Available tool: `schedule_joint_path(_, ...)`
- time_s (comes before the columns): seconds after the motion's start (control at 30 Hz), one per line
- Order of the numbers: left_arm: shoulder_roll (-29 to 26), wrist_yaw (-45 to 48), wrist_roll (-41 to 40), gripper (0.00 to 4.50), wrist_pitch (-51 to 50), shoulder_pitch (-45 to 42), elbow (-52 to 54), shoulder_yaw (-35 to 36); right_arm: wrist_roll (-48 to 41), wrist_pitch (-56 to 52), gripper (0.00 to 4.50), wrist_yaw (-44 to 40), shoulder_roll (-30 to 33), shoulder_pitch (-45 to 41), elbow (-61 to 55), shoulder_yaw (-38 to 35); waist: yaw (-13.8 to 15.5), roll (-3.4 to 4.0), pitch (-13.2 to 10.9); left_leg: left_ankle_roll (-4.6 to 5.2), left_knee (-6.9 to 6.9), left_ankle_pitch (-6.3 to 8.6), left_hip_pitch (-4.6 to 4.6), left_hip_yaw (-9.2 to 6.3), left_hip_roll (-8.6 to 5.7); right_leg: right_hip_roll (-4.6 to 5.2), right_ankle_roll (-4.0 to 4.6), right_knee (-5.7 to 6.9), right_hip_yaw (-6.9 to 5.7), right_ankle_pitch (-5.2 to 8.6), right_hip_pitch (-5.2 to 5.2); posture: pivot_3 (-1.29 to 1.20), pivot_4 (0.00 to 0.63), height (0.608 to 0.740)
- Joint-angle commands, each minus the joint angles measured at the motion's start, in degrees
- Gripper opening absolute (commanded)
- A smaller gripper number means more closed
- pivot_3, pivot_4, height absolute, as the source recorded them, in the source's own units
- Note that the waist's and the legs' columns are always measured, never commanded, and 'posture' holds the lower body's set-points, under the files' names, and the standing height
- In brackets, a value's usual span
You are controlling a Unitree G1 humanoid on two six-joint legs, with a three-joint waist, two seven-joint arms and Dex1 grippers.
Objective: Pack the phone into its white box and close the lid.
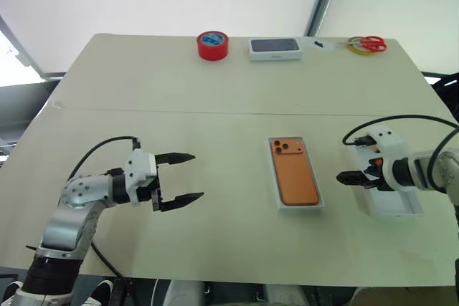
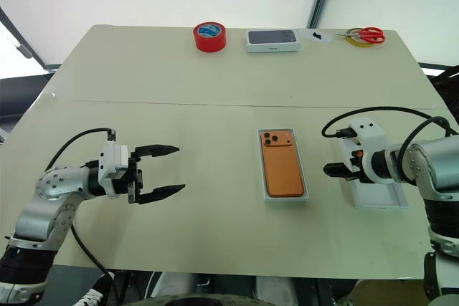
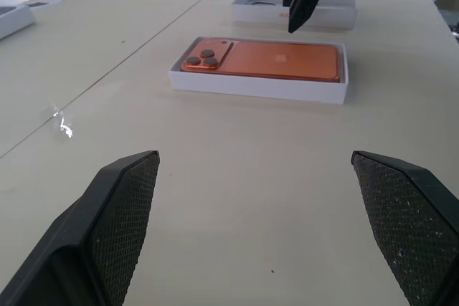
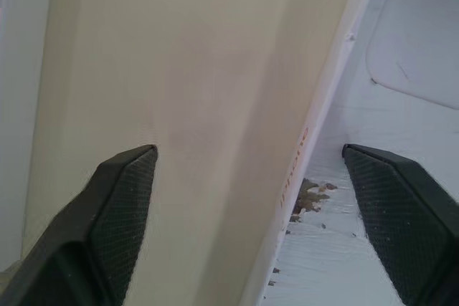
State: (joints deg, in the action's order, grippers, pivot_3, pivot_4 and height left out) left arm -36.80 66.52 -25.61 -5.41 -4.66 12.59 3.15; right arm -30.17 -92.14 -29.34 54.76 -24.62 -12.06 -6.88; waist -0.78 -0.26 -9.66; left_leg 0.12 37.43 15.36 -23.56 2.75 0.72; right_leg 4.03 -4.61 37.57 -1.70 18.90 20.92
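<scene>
White low-walled cardboard lid (image 1: 393, 198) sits between the right pincer's (image 4: 265, 177) spread fingers, straddling one long wall; pinching it squarely should best avoid tilt over the flat orange phone (image 1: 295, 170).

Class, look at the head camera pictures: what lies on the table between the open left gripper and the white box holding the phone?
Nothing: bare table separates the left gripper from the white box with the phone, as the left eye view shows.

Lid (image 1: 401, 206) partly behind right end effector (image 1: 344, 177)
</scene>
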Motion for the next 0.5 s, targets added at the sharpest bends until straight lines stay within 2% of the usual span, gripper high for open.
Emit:
schedule_joint_path(0.03,-0.27,-1.04,-0.68,4.5,-0.25,0.47,2.31,0.29,-2.11,-0.36,2.59,2.04,-1.54,1.35,-0.56,0.43,-0.02,-0.03,0.02,0.0,-0.01,0.0,0.0,0.0,0.0,-0.01,0.0,0.0,0.0,0.0,0.0,0.0,0.15,0.74)
schedule_joint_path(0.13,-0.45,-1.57,-0.66,4.5,-0.63,0.78,2.89,0.25,-1.74,-0.36,0.94,4.45,-2.24,1.83,0.07,-0.16,-0.14,-0.11,0.07,0.0,-0.05,0.0,0.01,-0.01,0.01,-0.03,0.0,0.0,0.0,0.0,0.02,0.0,0.15,0.74)
schedule_joint_path(0.2,-0.54,-1.84,-0.71,4.5,-0.99,0.99,3.27,0.15,-1.62,-0.36,0.02,5.83,-2.64,2.0,0.36,-0.63,-0.16,-0.27,0.16,0.0,-0.06,0.0,0.03,-0.01,0.02,-0.06,0.0,0.0,0.0,0.0,-0.01,0.0,0.15,0.74)
schedule_joint_path(0.43,-0.57,-2.32,-1.31,4.5,-2.1,-0.34,2.74,0.1,-2.32,-0.36,0.02,11.32,-5.43,0.15,1.9,-3.59,-0.06,-0.68,0.42,0.0,-0.02,0.0,0.11,-0.04,0.03,-0.05,0.01,-0.02,0.0,0.0,-0.13,0.0,0.15,0.74)
schedule_joint_path(0.5,-0.59,-1.75,-1.92,3.98,-2.56,-0.69,2.23,0.23,-1.45,-0.36,0.0,13.14,-6.9,-1.9,2.69,-5.04,-0.39,-0.68,0.42,0.0,-0.02,0.0,0.12,-0.04,0.03,-0.05,0.01,-0.02,0.01,0.0,-0.12,0.0,0.15,0.74)
